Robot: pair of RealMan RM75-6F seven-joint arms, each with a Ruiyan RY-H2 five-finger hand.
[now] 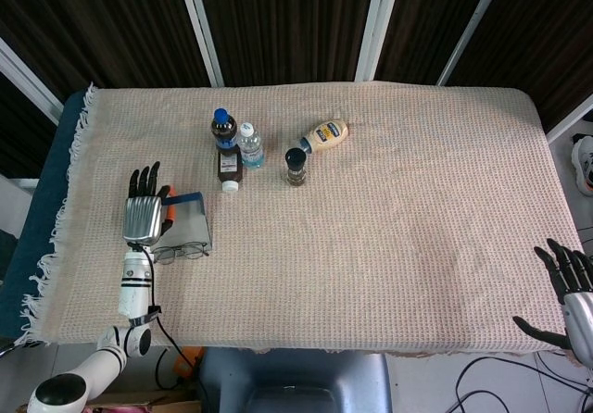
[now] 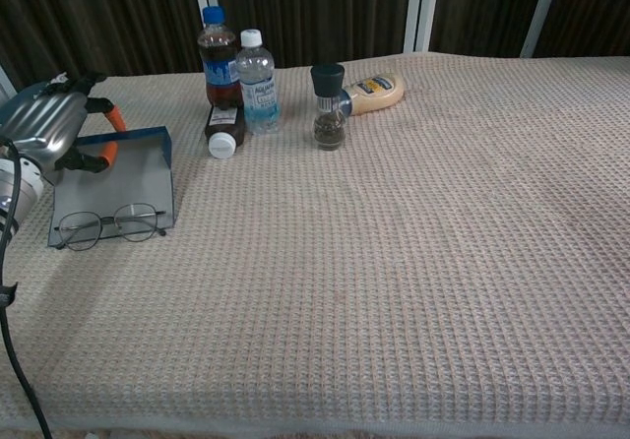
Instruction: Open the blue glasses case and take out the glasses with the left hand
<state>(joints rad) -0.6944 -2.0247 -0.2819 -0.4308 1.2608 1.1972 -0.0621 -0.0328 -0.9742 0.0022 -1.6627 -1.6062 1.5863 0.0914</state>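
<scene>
My left hand (image 1: 145,211) hovers near the left edge of the tabletop, its metal back toward the head camera and its dark fingers (image 1: 141,182) stretched toward the far edge. From the chest view it sits over the left end of the blue glasses case (image 2: 116,185); the case's blue far edge is pinched between thumb and finger. The case lies open, its blue lid standing up at the far side and its grey inside facing up. The glasses (image 2: 106,226) rest across the near lip of the open case, lenses toward the near edge, not in my hand.

My right hand (image 1: 567,293) hangs over the tabletop's near right corner, fingers spread and empty.

Toward the far edge, left of centre, stand a cola bottle (image 2: 219,57) and a small water bottle (image 2: 258,83) side by side, with a brown bottle (image 2: 225,129) lying in front of them. A pepper grinder (image 2: 329,106) stands to their right, and a mayonnaise bottle (image 2: 372,94) lies on its side just beyond it. A woven cloth (image 1: 398,228) covers the whole tabletop.
</scene>
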